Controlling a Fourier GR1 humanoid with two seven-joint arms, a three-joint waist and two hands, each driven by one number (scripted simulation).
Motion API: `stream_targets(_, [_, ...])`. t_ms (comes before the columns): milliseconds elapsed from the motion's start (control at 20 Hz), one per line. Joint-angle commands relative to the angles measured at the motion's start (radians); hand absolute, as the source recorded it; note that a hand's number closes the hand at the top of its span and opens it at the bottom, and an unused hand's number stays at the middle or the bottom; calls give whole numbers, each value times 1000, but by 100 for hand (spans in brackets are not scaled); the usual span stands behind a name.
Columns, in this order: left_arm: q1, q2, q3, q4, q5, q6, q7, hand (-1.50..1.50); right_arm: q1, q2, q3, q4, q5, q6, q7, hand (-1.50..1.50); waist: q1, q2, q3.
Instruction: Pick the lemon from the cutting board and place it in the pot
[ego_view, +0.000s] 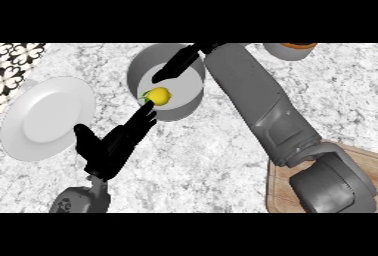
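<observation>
We look steeply down on a speckled counter (210, 152). At 12 o'clock stands the grey pot (138, 67), and the lemon (159, 96) shows inside its rim, on the pot's 7 o'clock side. The right hand (179, 62) reaches over the pot from 1 o'clock, its fingers straight and spread narrowly. They point down at the lemon but stand apart from it, so the hand holds nothing. The left hand (111, 145) comes in from 7 o'clock, flat and relaxed, also empty. Its fingertips lie at the pot's near rim, just beside the lemon. A white plate (44, 120) lies at 9 o'clock, and the wooden board (277, 192) at 4 o'clock carries no lemon. We judge the placing all but done. The risk is in pulling away, since the left fingertips could nudge the pot or catch its rim. The right forearm crosses the pot's far edge and could drag it. From above we cannot tell whether the lemon rests on the pot's floor or hangs over it. The arm hides part of the rim and the right thumb. The board and a small container (288, 51) at 1 o'clock are cut off.
</observation>
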Motion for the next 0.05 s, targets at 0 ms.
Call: stream_targets(0, [32,-7,-4,-2,-3,8,-3,0,13,0,-17,7,-16,-53,-7,-150,-23,0,0])
